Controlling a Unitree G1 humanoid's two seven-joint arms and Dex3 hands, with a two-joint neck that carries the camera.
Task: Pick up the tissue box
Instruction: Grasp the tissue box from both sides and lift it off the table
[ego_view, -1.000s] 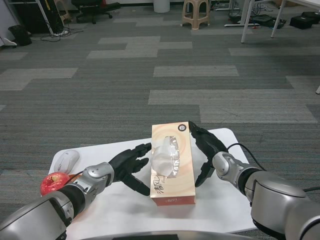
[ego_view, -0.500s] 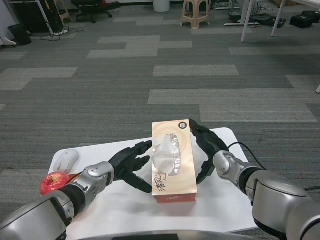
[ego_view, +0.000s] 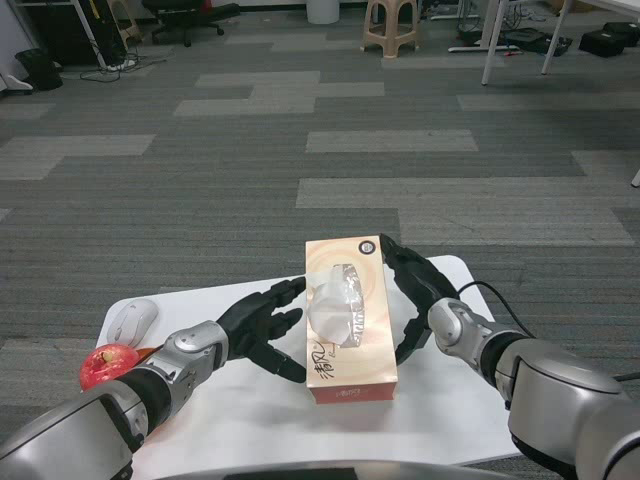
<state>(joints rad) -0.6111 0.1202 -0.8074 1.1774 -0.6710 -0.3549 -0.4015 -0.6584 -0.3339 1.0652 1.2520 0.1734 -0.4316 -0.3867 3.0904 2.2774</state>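
The tissue box (ego_view: 350, 345) is peach-coloured, with a clear plastic slot and white tissue showing, and stands lengthwise in the middle of the white table (ego_view: 440, 400). My left hand (ego_view: 262, 325) presses its spread fingers against the box's left side. My right hand (ego_view: 412, 298) cups the box's right side, its fingers running along the far right edge. The box is clamped between the two hands. Its underside is hidden, so I cannot tell if it is off the table.
A white computer mouse (ego_view: 133, 320) and a red apple (ego_view: 108, 366) lie at the table's left end. A black cable (ego_view: 490, 293) runs off the right edge. Beyond the table are grey carpet, a plastic stool (ego_view: 392, 25) and an office chair (ego_view: 185, 15).
The box has shifted slightly to the right and away from me. Both hands have followed it and stayed against its sides.
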